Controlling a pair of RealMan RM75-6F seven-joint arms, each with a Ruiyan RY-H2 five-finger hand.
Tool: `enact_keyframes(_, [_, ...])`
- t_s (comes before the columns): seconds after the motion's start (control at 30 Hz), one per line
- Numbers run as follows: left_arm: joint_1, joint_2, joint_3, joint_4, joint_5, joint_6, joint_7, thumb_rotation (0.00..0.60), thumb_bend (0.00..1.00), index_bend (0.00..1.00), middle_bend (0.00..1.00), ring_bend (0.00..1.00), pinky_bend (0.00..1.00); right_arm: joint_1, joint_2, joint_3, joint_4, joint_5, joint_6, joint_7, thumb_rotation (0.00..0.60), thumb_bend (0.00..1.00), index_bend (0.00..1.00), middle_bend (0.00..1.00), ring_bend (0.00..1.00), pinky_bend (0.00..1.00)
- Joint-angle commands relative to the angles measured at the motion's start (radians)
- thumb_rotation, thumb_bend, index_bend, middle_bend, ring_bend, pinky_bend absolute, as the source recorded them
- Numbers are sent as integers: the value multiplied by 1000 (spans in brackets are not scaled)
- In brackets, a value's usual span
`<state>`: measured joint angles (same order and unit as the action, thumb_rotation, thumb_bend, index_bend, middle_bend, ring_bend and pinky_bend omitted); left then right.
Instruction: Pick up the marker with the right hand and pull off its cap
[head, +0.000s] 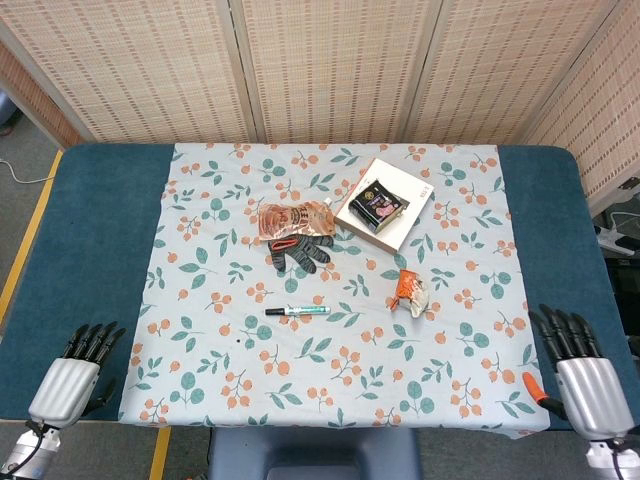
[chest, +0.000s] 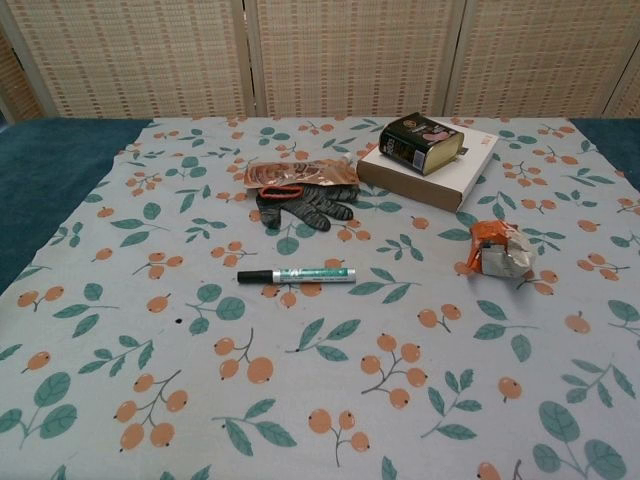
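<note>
The marker (head: 297, 311) (chest: 296, 275) lies flat near the middle of the flowered cloth, its black cap at the left end and its white and green barrel to the right. In the head view my right hand (head: 580, 372) hovers at the table's front right corner, far to the right of the marker, fingers straight and holding nothing. My left hand (head: 70, 378) is at the front left corner, fingers stretched out, empty. Neither hand shows in the chest view.
Behind the marker lie a dark glove (head: 300, 252) and an orange packet (head: 290, 218). A white box (head: 391, 204) with a dark tin on it stands at the back right. A crumpled orange and white wrapper (head: 411, 291) sits right of the marker.
</note>
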<state>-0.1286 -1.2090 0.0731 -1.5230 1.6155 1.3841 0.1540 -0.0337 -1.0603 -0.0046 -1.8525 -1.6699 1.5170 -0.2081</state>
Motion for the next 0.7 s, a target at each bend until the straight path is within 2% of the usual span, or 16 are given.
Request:
enact_keyframes(0.03, [-4,-7,-5,9,8,9,-1,600,427,0,0,0,17,128,-156,70,-42,49,-162,-203,600,214,55,58,0,0])
enact_keyframes(0.2, [0,-19,-9,31,41,54,-15,600,428,0,0,0,18,282,-396,141,-37,176,-350,-448,600,214,150,142,0,0])
enact_keyframes(0.4, [-4,-15,-13,33,38,52,-33,600,427,0,0,0,18,447,-707,234,123,359,-445,-671,600,215,283,233,0,0])
enact_keyframes(0.57, [-6,-11,-18,31,21,44,-41,600,427,0,0,0,17,505,-796,261,196,413,-460,-735,600,221,310,243,0,0])
enact_keyframes(0.63, [-7,-8,-22,31,3,34,-47,600,427,0,0,0,18,548,-857,282,258,459,-474,-778,600,221,316,243,0,0])
enact_keyframes(0.7, [-11,-5,-27,27,-12,20,-47,600,427,0,0,0,18,611,-937,325,366,527,-499,-815,600,222,316,245,0,0])
